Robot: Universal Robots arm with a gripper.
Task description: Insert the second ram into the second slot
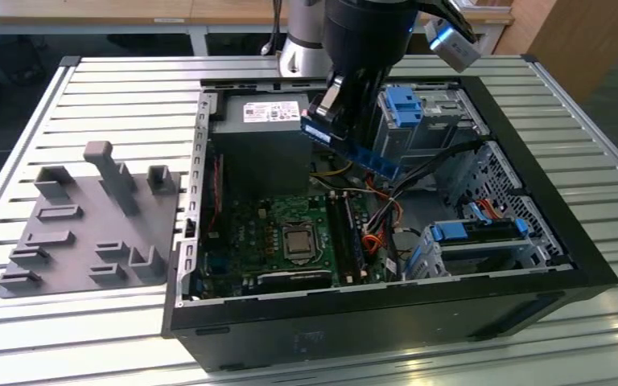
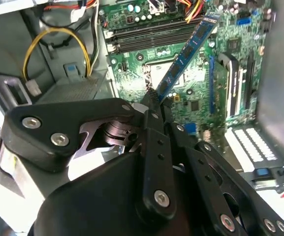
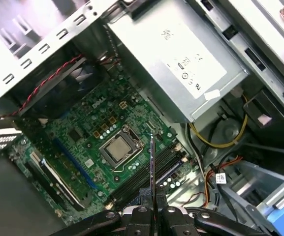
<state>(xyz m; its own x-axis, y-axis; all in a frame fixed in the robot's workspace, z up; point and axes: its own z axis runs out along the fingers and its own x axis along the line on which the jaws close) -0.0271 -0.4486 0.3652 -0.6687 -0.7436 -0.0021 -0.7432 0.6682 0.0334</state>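
The gripper (image 2: 151,104) pinches the middle of the second ram (image 2: 186,54) between narrowly closed fingers, and the blue stick juts out free on both sides of them. In the exterior view the second ram (image 1: 357,151) hangs tilted in the air above the open computer case (image 1: 395,322), over the gap between the grey power supply (image 1: 261,121) and the drive cage (image 1: 427,121), touching neither. The memory slots (image 1: 347,229) lie well below it on the green motherboard (image 1: 245,233). In the first wrist view the stick (image 3: 152,162) shows edge-on, its thin line crossing the dark slots (image 3: 169,164) beside the processor socket (image 3: 116,149). The board around the slots lies open from above; orange cables (image 1: 379,213) crowd just beside them on the exterior view's right. Whether one slot already holds a stick I cannot tell.
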